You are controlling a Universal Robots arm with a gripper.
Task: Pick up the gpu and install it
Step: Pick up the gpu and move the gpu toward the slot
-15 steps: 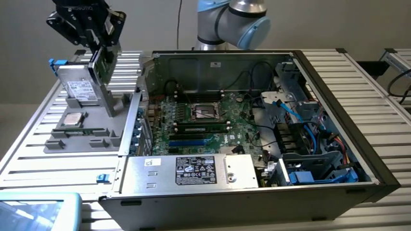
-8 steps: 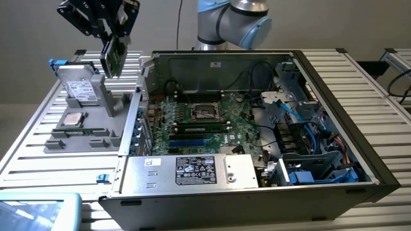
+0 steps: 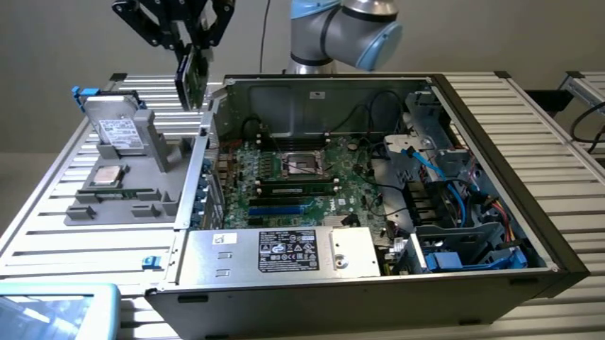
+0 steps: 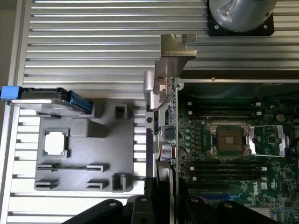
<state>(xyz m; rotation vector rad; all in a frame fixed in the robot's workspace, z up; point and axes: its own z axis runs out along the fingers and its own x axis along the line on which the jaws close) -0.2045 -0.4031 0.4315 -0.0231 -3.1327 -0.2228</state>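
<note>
fingers (image 3: 181, 34) clamped on gpu (image 3: 192, 78) — upright above case wall (image 3: 212, 127) | wrist view: bracket (image 4: 175, 46) edge-on beside motherboard (image 4: 224, 163)

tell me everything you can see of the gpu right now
The gpu is a thin flat card seen nearly edge-on, with a green circuit-board face carrying small components. It hangs upright in the air, clamped at its upper edge by the gripper, and appears to touch nothing else. In the exterior view it hangs above the gap between the grey parts holder and the open computer case, by the case wall on that view's left. The wrist view shows a silver metal bracket at one end of the card.
</note>
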